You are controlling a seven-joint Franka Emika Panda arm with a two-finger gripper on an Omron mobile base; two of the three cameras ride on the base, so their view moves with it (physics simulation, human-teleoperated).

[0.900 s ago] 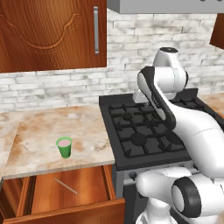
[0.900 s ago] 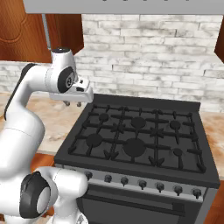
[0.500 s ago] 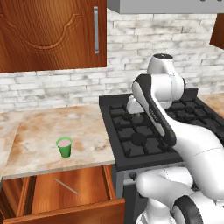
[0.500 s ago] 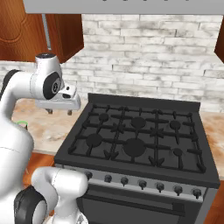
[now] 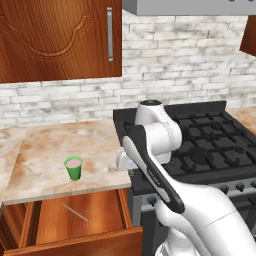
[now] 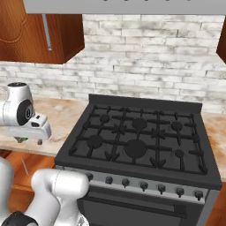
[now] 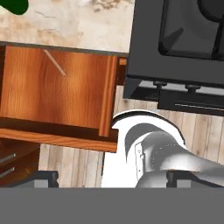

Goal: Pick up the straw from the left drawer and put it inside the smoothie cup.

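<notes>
The left drawer [image 5: 47,220] stands pulled out below the counter, and the thin pale straw [image 5: 75,212] lies slanted on its wooden bottom. In the hand view the straw [image 7: 54,62] is in the drawer's [image 7: 83,100] far part. The green smoothie cup [image 5: 73,168] stands upright on the marble counter, behind the drawer, with a pinkish surface on top. My gripper [image 6: 29,141] hangs above the counter's right edge beside the stove, pointing down, well above the drawer. Its fingertips [image 7: 43,177] stand wide apart, open, with nothing between them.
A black gas stove [image 5: 210,145] with raised grates borders the counter [image 5: 55,145] on the right. A wooden wall cabinet [image 5: 55,40] hangs over the counter. Below the drawer front is plank floor [image 7: 74,162]. My own arm crosses the stove's left front corner.
My arm has swung left from over the stove to the counter's right edge, and the hand has come lower. Cup, straw and drawer stay put.
</notes>
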